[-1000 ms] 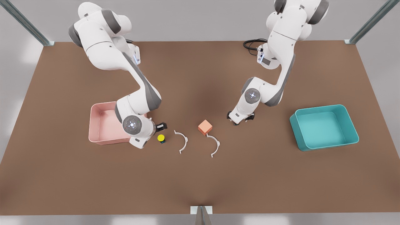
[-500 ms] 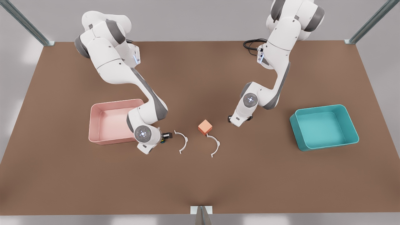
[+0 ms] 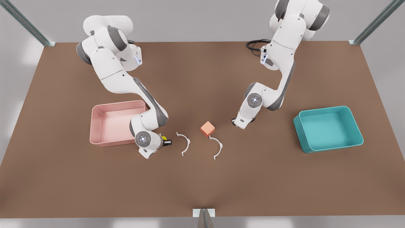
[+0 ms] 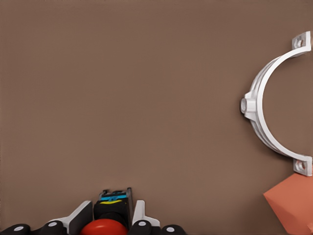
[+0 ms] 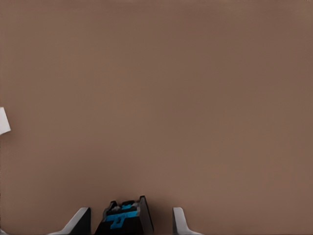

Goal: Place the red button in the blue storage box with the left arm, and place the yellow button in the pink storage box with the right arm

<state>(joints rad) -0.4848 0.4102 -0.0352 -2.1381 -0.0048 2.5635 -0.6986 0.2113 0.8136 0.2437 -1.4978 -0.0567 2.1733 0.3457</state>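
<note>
The red button (image 4: pixel 103 227) sits between the fingers of my left gripper (image 4: pixel 112 205), which press against its dark base. In the front view this gripper (image 3: pixel 239 124) is low over the table on the front view's right, near the salmon cube. My right gripper (image 3: pixel 166 141) is down beside the pink storage box (image 3: pixel 92 126). It stands open around the yellow button (image 3: pixel 164 138), and the button's dark, blue-trimmed base (image 5: pixel 123 218) has gaps to both fingers. The blue storage box (image 3: pixel 303 139) lies far to the front view's right.
A salmon-orange cube (image 3: pixel 207 128) and two white curved clamps (image 3: pixel 188 144) (image 3: pixel 220 147) lie between the arms. The left wrist view has one clamp (image 4: pixel 257 117) and the cube's corner (image 4: pixel 293 200). A black cable (image 3: pixel 253 44) lies at the table's back edge.
My right gripper swung from beside the pink box over the yellow button and came down around it. The left gripper settled slightly lower and has hardly moved since.
</note>
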